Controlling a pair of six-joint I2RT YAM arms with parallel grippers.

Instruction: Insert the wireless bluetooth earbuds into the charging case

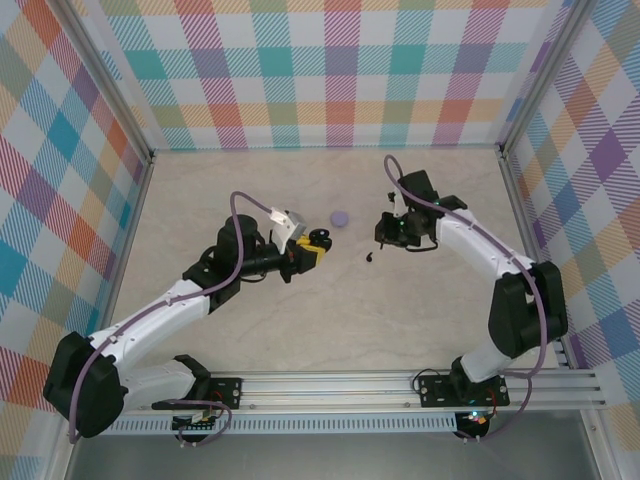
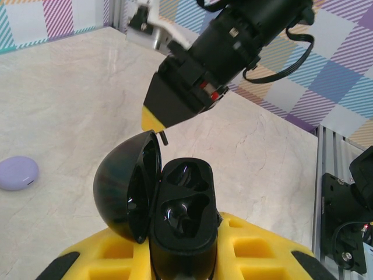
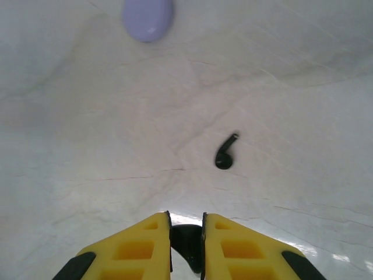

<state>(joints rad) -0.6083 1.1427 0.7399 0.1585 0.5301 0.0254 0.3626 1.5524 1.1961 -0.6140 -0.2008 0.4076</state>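
My left gripper is shut on the black charging case, holding it upright. The case's lid is swung open to the left and both wells look empty. My right gripper is shut on a black earbud pinched between its yellow fingers. In the left wrist view the right gripper hangs just above and behind the open lid, a thin black stem poking out below its tip. A second black earbud lies loose on the table between the two grippers.
A closed lavender puck lies on the pale marble table, beyond the grippers. Checkered walls close in the back and sides. An aluminium rail runs along the near edge.
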